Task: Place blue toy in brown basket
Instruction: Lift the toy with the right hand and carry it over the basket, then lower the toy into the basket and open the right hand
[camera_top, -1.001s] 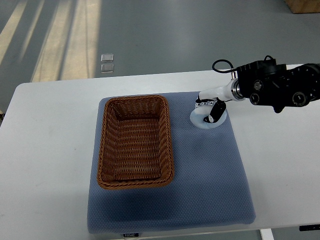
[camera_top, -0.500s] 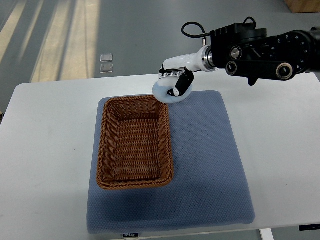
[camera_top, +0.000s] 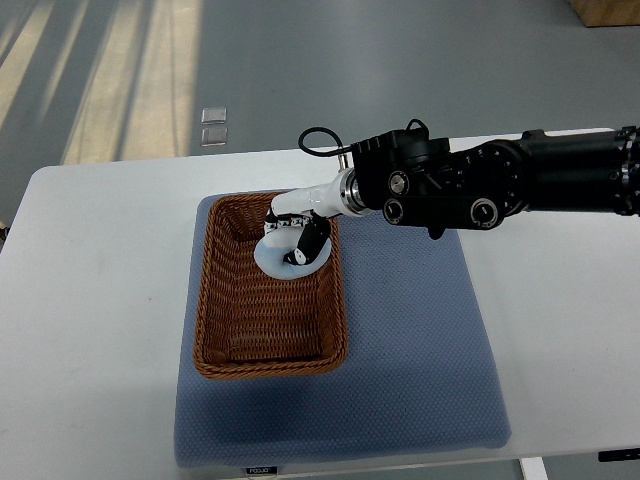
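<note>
Blue toy (camera_top: 276, 260) over brown basket (camera_top: 225, 330).

pale blue toy (camera_top: 272, 258), brown woven basket (camera_top: 268, 300)

A white table (camera_top: 100, 270) carries a blue mat (camera_top: 420, 350) (slightly padded-looking). The brown basket (camera_top: 215, 330) sits on the mat.
</note>
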